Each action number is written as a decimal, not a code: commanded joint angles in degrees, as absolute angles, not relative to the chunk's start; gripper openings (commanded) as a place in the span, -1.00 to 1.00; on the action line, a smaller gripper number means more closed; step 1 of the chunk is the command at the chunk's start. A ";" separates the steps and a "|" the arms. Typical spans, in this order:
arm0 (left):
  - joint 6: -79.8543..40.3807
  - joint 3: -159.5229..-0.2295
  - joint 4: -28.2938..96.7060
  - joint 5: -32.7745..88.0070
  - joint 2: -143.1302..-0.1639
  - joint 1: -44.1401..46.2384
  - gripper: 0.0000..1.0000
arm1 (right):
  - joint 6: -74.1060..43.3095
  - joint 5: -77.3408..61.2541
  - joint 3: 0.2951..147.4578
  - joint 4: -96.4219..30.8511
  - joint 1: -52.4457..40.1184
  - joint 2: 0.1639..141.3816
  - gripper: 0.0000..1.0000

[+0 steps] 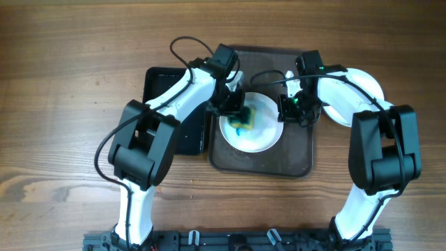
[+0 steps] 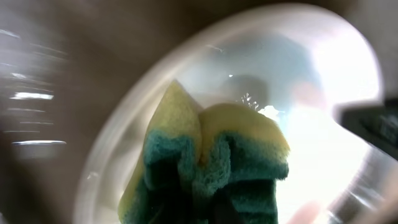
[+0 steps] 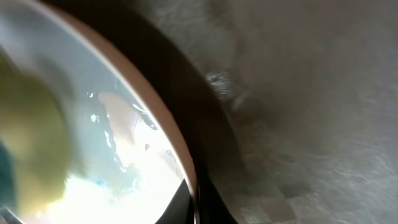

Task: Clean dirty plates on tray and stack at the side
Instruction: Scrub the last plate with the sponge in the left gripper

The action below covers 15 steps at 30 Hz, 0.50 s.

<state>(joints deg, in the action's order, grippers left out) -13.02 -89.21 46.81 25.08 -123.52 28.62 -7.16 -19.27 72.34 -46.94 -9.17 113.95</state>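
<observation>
Left pincer (image 1: 238,113) holds sponge (image 2: 211,162) over plate (image 1: 263,138) | right pincer (image 1: 298,110) by plate's right edge, grip cannot tell | rub softly, keep plate flat on tray (image 1: 296,166).

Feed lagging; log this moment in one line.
left gripper: sponge over plate, contact unclear | right gripper: at plate rim, grip unclear | plate: on tray, blue smear

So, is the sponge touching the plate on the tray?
Cannot tell. In the left wrist view the sponge overlaps the plate, but blur hides any contact; overhead shows only overlap.
</observation>
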 commanded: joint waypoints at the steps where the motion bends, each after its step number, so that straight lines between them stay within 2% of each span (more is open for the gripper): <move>1: -9.15 -87.99 47.44 44.07 -125.56 31.44 -0.92 | -14.31 -16.14 71.13 -46.15 -8.82 115.63 -0.91; 5: -9.41 -87.99 49.12 39.88 -125.56 32.91 -0.92 | -15.92 -16.16 71.13 -45.89 -8.82 115.63 -0.91; 7: -9.45 -87.99 52.77 30.83 -125.56 32.73 -0.92 | -15.92 -16.16 71.13 -45.89 -8.82 115.63 -0.91; 12: -21.45 -87.99 60.34 -4.51 -125.51 30.11 -0.92 | -16.49 -16.16 71.13 -45.84 -8.82 115.63 -0.91; 15: -26.37 -88.01 60.73 -13.82 -125.36 28.05 -0.92 | -16.43 -16.14 71.13 -45.87 -8.82 115.63 -0.91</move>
